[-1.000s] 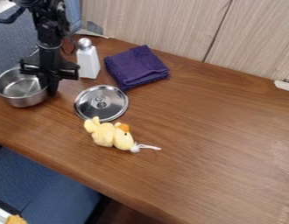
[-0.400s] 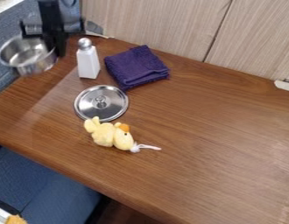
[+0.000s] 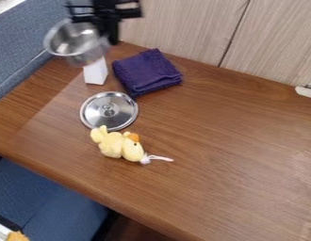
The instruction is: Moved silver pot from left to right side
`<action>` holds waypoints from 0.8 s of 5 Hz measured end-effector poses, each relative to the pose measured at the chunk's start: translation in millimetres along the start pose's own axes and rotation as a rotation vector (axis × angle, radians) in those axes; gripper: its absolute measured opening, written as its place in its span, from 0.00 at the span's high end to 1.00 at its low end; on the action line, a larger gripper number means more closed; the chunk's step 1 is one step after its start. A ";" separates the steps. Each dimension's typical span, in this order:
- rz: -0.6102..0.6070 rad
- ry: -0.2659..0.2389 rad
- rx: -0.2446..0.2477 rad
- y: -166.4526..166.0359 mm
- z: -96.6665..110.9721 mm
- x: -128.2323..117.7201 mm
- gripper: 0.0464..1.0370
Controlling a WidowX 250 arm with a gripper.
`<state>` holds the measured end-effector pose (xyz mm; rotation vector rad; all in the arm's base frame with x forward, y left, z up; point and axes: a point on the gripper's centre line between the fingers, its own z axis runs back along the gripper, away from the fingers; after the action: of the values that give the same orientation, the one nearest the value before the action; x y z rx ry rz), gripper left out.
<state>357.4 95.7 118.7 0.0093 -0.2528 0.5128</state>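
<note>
Arm (image 3: 105, 10) at the top edge, silver pot (image 3: 75, 41) aloft in downward jaws

Purple cloth (image 3: 146, 73), yellow plush toy (image 3: 120, 145), silver pot (image 3: 75, 42)

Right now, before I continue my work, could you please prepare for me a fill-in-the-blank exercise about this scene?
1. The gripper holds the silver ____ up in the air.
2. The plush toy is mostly ____ in colour.
3. The folded cloth is ____ in colour.
4. The round metal ____ lies flat beside the toy.

Missing words: pot; yellow; purple; lid.
</note>
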 end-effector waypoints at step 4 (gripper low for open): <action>-0.115 0.095 -0.107 -115.9 -73.6 -57.1 0.97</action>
<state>383.2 -27.7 39.8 -0.1044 -0.1854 0.3841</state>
